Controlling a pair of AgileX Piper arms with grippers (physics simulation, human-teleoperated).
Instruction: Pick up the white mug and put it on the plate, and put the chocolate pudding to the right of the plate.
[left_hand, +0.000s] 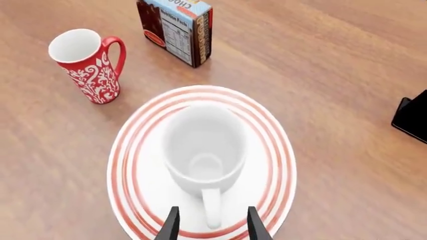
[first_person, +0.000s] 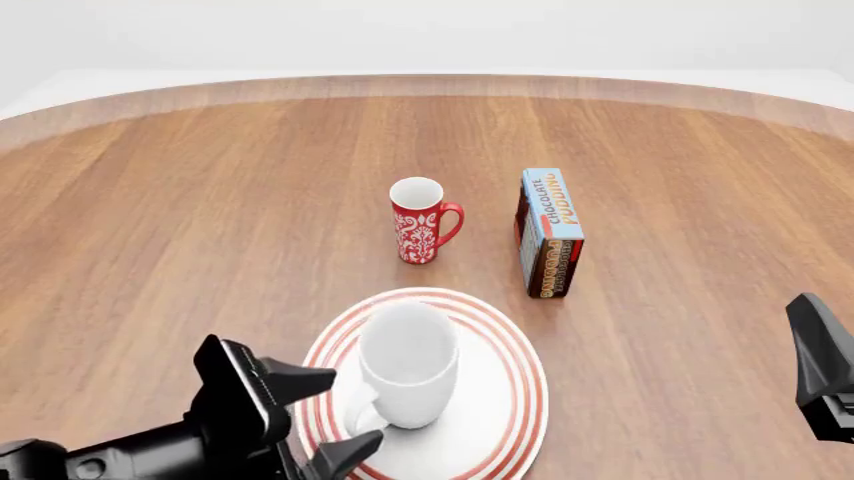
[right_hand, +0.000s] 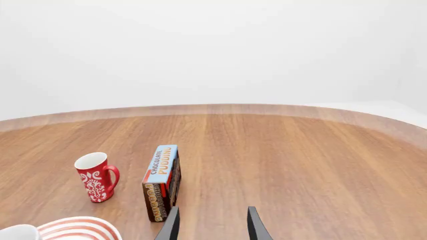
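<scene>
Sitting upright on the plate (first_person: 514, 400), the mug (first_person: 407, 362) has its handle toward the left gripper (left_hand: 212, 227), fingers spread and empty.
Pudding (first_person: 550, 233) stands past the plate's far right edge, beside the red mug (first_person: 420, 221); right gripper (right_hand: 212, 225) spread too, holding nothing.

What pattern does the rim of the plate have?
Concentric red rings on white around the plate; the left wrist view shows it best.

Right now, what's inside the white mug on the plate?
Nothing. The white mug stands upright on the plate, and the left wrist view looks straight down to its bare white bottom. The middle of the plate under the mug is covered.
</scene>
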